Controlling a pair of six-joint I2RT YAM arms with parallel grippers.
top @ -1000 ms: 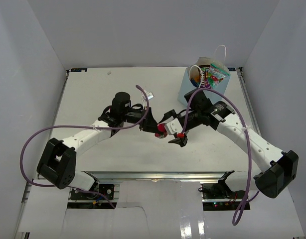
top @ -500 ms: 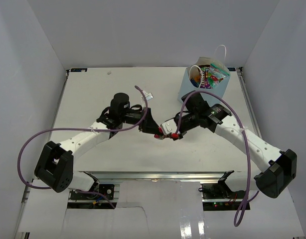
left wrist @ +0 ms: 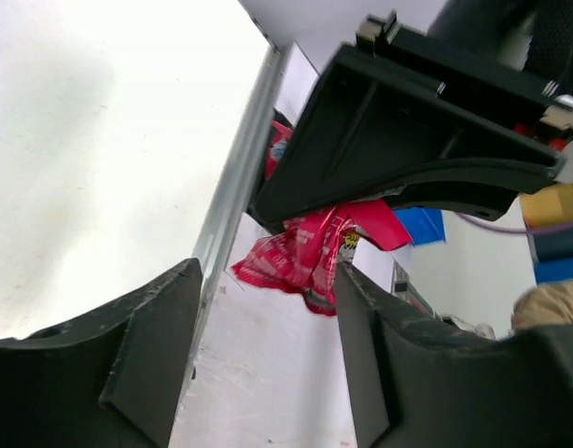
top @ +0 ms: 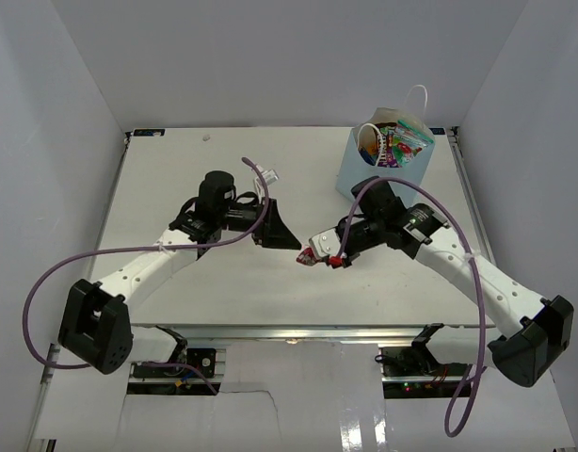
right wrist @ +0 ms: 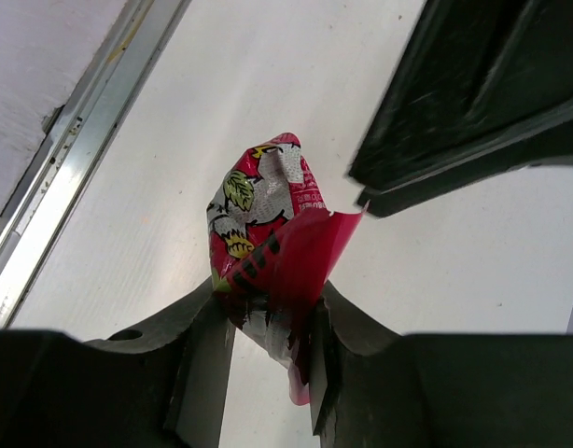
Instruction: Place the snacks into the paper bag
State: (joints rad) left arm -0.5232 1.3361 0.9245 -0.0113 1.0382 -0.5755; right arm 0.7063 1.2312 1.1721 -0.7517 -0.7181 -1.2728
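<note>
From my station I see the right gripper (top: 325, 254) clamped on the tiny red-pink wrapper (right wrist: 263, 238), its two fingers (right wrist: 204, 341) pressed against the crumpled foil. The wrapper is outside the paper bag (top: 383, 177), near it on its left, toward the arm bases, over the table (top: 176, 169). The left gripper (top: 281, 234) is farther left of the bag, just beside the wrapper, with its jaws spread and nothing between them. Other snacks (top: 394, 141) stick up inside the bag, which stands upright at the table's far right corner.
</note>
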